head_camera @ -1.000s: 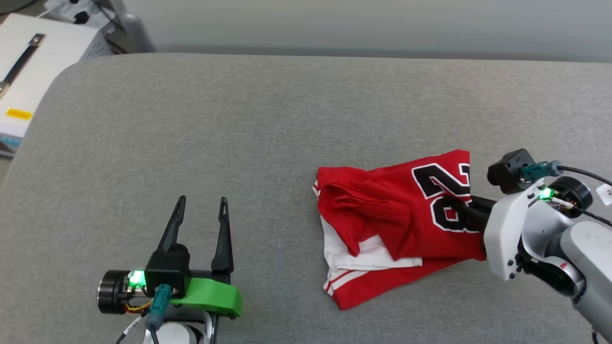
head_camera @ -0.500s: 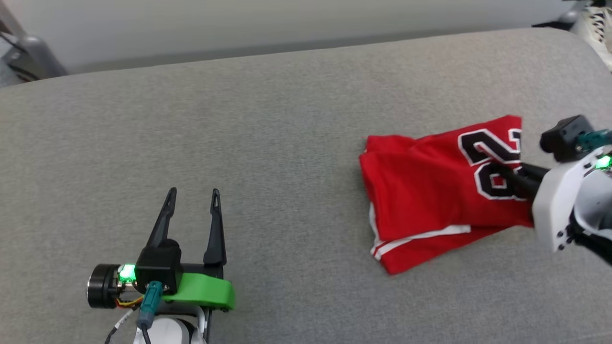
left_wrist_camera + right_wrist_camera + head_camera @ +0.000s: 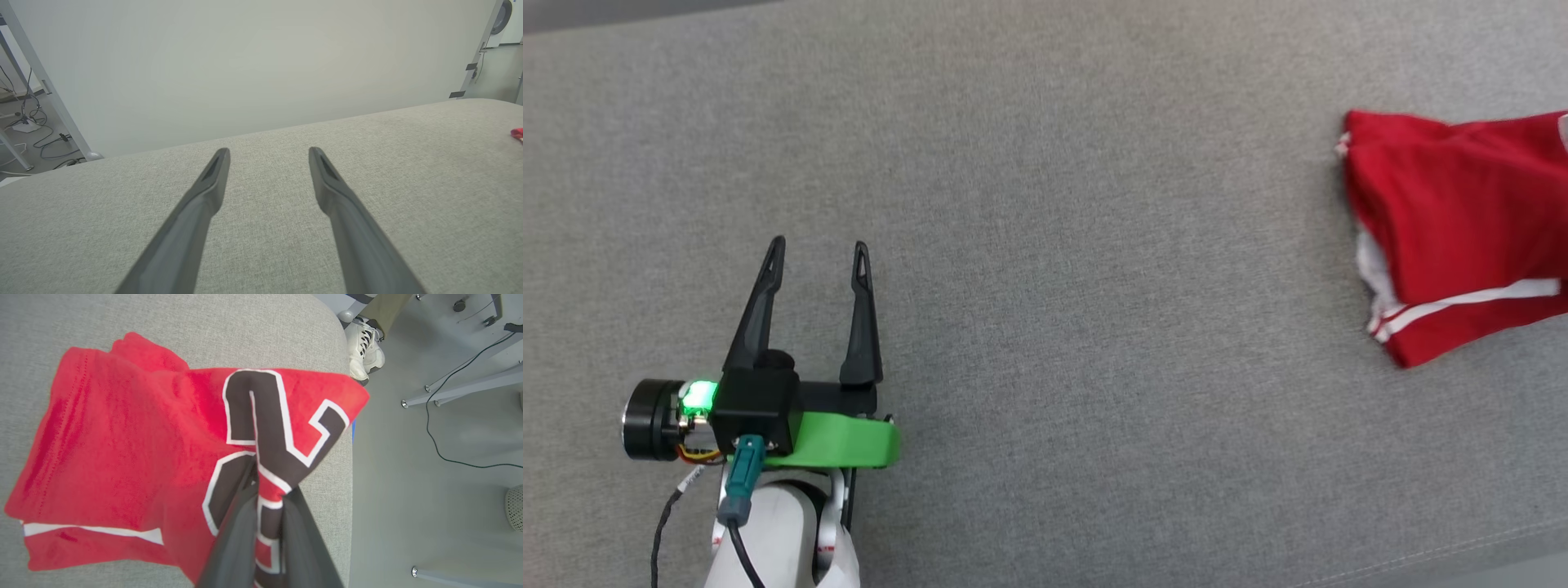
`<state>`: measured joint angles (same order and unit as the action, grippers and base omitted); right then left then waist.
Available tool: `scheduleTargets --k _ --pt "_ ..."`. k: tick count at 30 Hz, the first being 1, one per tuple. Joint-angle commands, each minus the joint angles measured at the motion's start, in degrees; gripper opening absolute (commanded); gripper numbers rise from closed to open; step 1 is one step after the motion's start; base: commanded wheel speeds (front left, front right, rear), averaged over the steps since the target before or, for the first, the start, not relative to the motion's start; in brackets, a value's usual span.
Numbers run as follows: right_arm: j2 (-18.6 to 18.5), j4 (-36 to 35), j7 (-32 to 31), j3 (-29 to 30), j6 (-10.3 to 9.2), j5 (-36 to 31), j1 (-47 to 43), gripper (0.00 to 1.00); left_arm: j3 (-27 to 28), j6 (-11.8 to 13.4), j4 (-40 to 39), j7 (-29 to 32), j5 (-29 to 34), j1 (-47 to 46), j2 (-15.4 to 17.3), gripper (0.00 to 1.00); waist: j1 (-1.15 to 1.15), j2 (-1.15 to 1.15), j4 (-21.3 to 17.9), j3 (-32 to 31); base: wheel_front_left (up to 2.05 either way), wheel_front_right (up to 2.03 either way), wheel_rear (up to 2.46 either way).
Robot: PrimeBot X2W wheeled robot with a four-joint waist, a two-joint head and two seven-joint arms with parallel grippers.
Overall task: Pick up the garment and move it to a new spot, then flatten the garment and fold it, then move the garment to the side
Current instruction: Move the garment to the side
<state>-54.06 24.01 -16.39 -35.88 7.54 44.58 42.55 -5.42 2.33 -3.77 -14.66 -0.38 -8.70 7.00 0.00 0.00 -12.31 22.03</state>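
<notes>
Right gripper [image 3: 267,490] clamped on shirt's number print; I'm dragging. Shirt [image 3: 1445,220] now far right of head frame, at table [image 3: 1045,245] end; was mid-right a second ago, though camera swung too. Left gripper [image 3: 818,245] spread, idle lower left. I judge last move step near done, folding already finished.

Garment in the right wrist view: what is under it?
The grey padded surface lies under the garment, which the right claw pinches at the black numeral. Whatever is directly beneath the cloth is covered.
</notes>
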Motion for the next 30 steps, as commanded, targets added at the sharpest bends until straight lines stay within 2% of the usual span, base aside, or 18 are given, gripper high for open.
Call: scheduleTargets --k 1,9,19,20,21,25,30 --pt "-0.46 1.99 0.97 0.32 -0.05 -0.57 2.06 0.00 -0.05 0.03 -0.51 -0.34 0.67 -1.26 0.55 1.00 0.00 0.00 -0.01 4.38 0.00 0.00 0.00" --pt "-0.49 14.37 4.47 1.91 -0.05 -1.96 9.18 0.00 0.12 0.55 -2.10 -0.34 0.98 -3.47 1.78 1.00 0.00 0.00 0.94 8.64 0.00 0.00 0.00" --pt "3.92 25.06 7.17 2.64 -0.05 -2.83 13.16 0.00 0.19 1.39 -2.42 -0.34 0.68 -3.96 2.47 1.00 0.00 0.00 1.09 9.04 0.00 0.00 0.00" --pt "4.58 26.00 7.23 2.68 -0.05 -2.61 13.12 0.35 0.23 1.54 -2.29 -0.34 0.58 -3.85 2.44 1.00 0.00 0.00 1.08 8.55 0.00 0.00 0.00" --pt "4.91 26.66 7.83 2.80 -0.05 -2.66 13.20 1.00 0.23 1.63 -2.16 -0.34 0.48 -3.72 2.40 1.00 0.00 0.00 1.11 8.03 0.00 0.00 0.00" --pt "5.55 28.33 11.01 3.03 -0.05 -3.06 13.20 1.00 0.17 1.98 -1.46 -0.34 -0.03 -2.76 2.08 1.00 0.00 0.00 1.46 5.18 0.00 0.00 0.00" --pt "5.58 27.33 18.78 3.45 -0.05 -4.86 13.25 1.00 0.45 2.47 -0.55 -0.34 -0.85 -0.87 1.42 1.00 0.00 0.00 2.40 0.48 0.00 0.00 0.00"
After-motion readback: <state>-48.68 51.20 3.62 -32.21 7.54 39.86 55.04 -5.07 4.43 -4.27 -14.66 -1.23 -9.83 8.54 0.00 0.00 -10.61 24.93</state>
